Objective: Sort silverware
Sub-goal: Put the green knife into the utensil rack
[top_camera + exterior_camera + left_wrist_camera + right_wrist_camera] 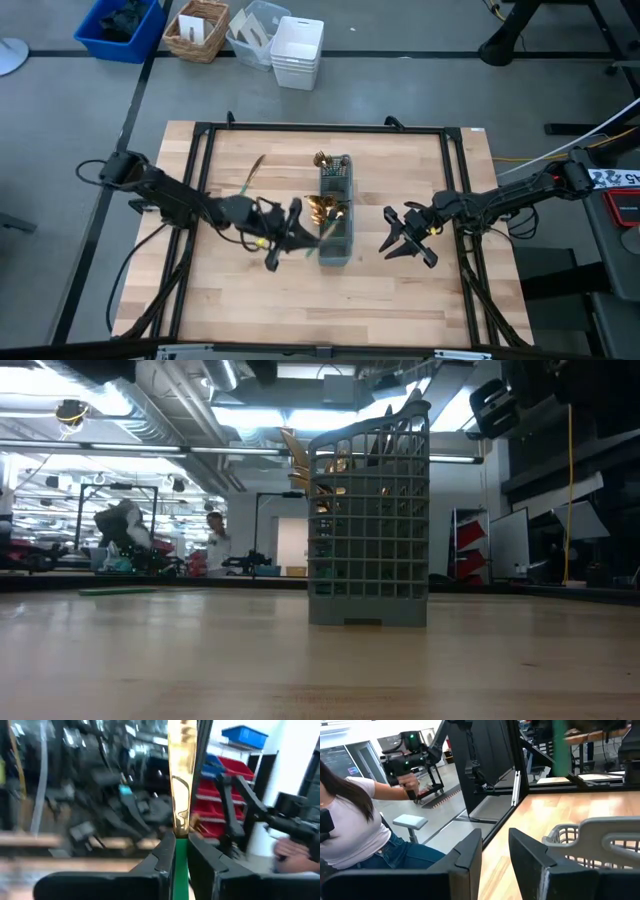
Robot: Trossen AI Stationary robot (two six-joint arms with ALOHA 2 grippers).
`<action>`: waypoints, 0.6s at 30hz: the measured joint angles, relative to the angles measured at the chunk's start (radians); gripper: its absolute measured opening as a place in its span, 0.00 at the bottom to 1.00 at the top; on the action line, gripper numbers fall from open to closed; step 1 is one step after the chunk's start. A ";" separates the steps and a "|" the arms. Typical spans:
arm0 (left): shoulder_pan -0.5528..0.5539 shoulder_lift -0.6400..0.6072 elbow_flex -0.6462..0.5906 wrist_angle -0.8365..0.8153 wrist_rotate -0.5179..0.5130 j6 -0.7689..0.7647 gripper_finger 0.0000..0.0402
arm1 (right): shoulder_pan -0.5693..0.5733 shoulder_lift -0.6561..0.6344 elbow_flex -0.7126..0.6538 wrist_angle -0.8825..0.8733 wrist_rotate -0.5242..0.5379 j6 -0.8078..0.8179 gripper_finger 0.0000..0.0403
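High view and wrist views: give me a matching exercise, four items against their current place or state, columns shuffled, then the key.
Items
1. left end effector
2. right end effector
3. narrow grey mesh caddy
4. loose gold-headed, green-handled piece

States
A. lying flat on the wooden table, left of the caddy
B. open, holding nothing, right of the caddy
C. shut on a green handle with a gold head
D. standing mid-table with gold silverware inside

Pairs: 1-C, 2-B, 3-D, 4-A

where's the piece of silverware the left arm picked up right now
It is clamped in the left gripper, its gold head pointing away from the wrist; in the high view that gripper sits just left of the grey caddy.
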 joint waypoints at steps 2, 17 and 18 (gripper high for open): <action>0.029 -0.035 0.000 0.002 -0.004 0.061 0.08 | 0.000 0.000 0.000 0.001 0.000 0.000 0.25; 0.272 -0.069 0.001 0.000 -0.112 0.322 0.09 | -0.001 0.000 0.000 0.001 0.009 -0.058 0.25; 0.289 -0.064 0.001 0.001 -0.112 0.322 0.09 | -0.001 0.000 0.000 0.002 0.010 -0.060 0.25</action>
